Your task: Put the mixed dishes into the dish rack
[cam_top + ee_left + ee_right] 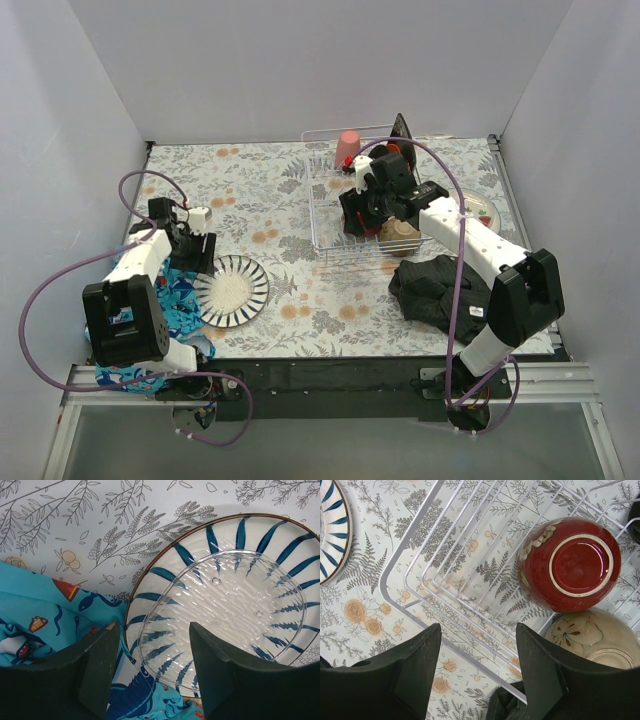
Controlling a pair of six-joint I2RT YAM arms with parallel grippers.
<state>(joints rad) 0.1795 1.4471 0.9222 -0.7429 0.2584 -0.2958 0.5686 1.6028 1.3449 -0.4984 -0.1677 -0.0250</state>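
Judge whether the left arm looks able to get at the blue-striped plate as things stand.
Probably yes. The left hand hangs open right over the blue-striped plate at its near rim, with a clear dish between them. The blue patterned cloth lies against that edge, which might complicate a grip.

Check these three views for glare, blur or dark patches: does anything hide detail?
Top external: even, soft light, faint shadows; the thin dish rack wires are hard to trace against the patterned cloth. Left wrist: rippled glare across the striped plate; left fingers dark, featureless. Right wrist: sharp, mild sheen on the red bowl; right fingers underexposed.
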